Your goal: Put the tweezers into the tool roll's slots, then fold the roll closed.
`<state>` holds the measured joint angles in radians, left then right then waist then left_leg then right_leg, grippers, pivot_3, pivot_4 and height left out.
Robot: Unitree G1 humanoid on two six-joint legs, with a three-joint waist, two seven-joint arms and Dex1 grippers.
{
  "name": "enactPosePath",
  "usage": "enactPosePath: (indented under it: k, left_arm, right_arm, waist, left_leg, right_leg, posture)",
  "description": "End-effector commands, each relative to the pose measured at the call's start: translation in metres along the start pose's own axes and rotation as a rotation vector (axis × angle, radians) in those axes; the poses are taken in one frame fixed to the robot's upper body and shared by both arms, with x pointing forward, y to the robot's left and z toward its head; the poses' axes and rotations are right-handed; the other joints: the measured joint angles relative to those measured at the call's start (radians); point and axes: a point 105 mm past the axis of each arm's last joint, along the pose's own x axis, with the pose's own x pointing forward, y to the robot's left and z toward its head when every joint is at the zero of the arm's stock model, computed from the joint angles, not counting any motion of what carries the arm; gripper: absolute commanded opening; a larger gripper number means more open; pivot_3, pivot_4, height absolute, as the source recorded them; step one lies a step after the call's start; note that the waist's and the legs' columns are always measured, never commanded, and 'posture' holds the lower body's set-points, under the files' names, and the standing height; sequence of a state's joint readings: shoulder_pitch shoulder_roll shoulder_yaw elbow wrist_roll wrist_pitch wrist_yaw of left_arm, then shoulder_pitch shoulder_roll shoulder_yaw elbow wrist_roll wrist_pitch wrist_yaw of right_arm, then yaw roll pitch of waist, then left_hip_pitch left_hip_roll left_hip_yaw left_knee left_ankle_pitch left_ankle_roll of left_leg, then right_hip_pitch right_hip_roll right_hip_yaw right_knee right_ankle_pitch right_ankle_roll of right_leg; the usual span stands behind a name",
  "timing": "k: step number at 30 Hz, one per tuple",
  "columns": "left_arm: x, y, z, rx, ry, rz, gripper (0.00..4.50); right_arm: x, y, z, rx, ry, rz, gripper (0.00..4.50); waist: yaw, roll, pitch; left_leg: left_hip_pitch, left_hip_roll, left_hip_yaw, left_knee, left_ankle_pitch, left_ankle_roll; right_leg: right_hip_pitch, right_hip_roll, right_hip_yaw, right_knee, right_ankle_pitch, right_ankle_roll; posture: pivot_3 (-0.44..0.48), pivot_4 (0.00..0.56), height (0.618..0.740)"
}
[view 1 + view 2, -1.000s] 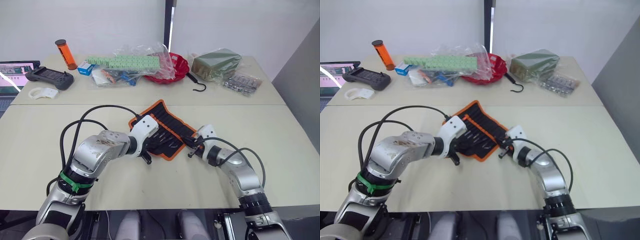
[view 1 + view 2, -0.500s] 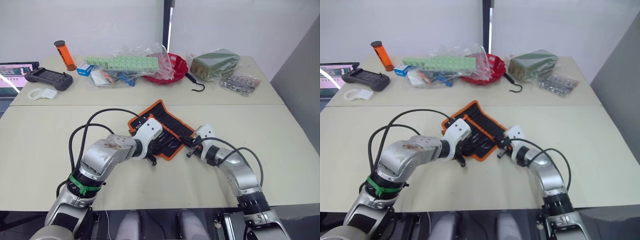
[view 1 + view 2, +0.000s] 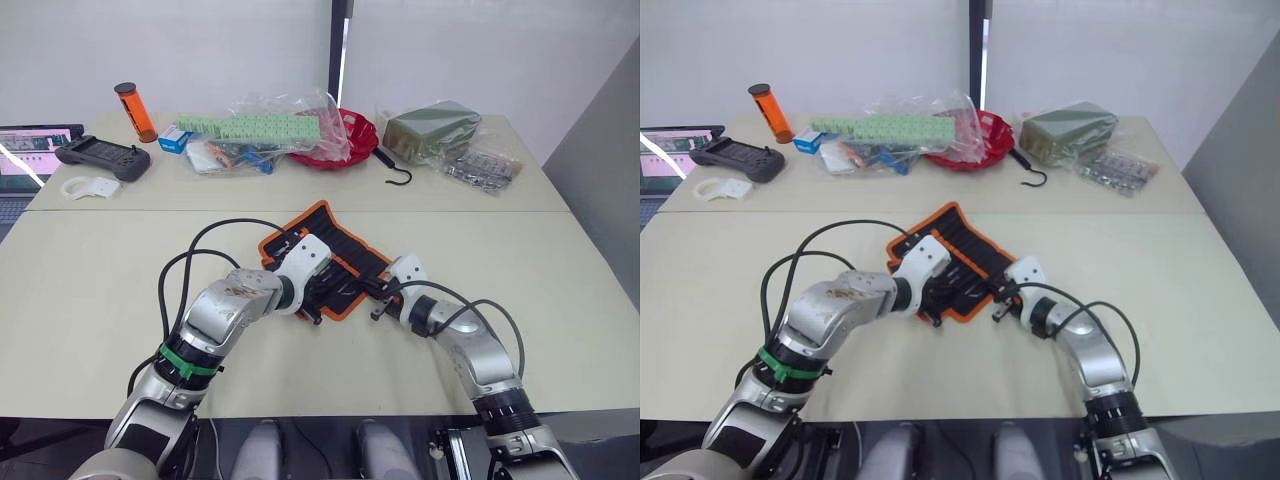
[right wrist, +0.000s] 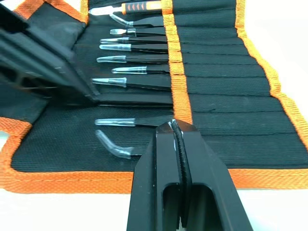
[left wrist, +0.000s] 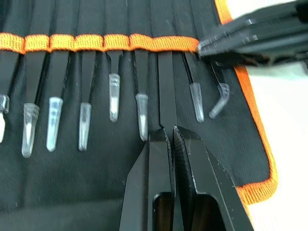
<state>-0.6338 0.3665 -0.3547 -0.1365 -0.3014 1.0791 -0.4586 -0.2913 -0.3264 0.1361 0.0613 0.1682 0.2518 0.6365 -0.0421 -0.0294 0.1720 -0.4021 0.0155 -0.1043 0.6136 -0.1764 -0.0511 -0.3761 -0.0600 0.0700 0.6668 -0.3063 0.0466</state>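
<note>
The black fabric tool roll with orange trim (image 3: 330, 262) lies open on the pale table (image 3: 90, 270); being limp cloth, it likely folds best from a trimmed edge. The slim black metal tweezers (image 5: 165, 94), stiff, light and probably slippery, sit in the slots (image 4: 211, 86). The left pincer (image 5: 172, 134) is pinched on one tweezer's tip; the right pincer (image 4: 175, 126) is closed over the orange band, seemingly empty.

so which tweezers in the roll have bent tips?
The end tweezer, nearest the roll's orange side edge. Its capped tip kinks sideways; so does that of the far-end one, beside the orange-and-black handle.
</note>
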Motion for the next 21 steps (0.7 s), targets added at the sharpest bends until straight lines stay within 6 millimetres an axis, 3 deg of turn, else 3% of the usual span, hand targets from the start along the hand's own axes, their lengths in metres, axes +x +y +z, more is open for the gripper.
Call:
enactPosePath:
  k: [1, 21]
  left_arm:
    - [0.003, 0.003, 0.010, 0.044, -0.024, 0.014, 0.04]
    - [0.035, -0.008, 0.031, 0.148, -0.056, -0.053, 0.04]
  right_arm:
    - [0.000, 0.006, -0.013, 0.016, 0.048, 0.007, 0.00]
    - [-0.002, 0.009, -0.024, 0.033, 0.088, -0.002, 0.00]
  waist:
    - [0.000, 0.000, 0.000]
    - [0.031, 0.000, 0.000]
  left_leg:
    - [0.001, 0.000, 0.000, 0.000, 0.000, 0.000]
    - [0.004, -0.001, 0.000, 0.004, 0.000, 0.001]
  right_leg:
    - [0.001, 0.000, 0.000, 0.000, 0.000, 0.000]
    - [0.008, -0.001, 0.000, -0.003, 0.002, 0.003]
  posture:
    - [0.000, 0.150, 0.740]
    - [0.000, 0.150, 0.740]
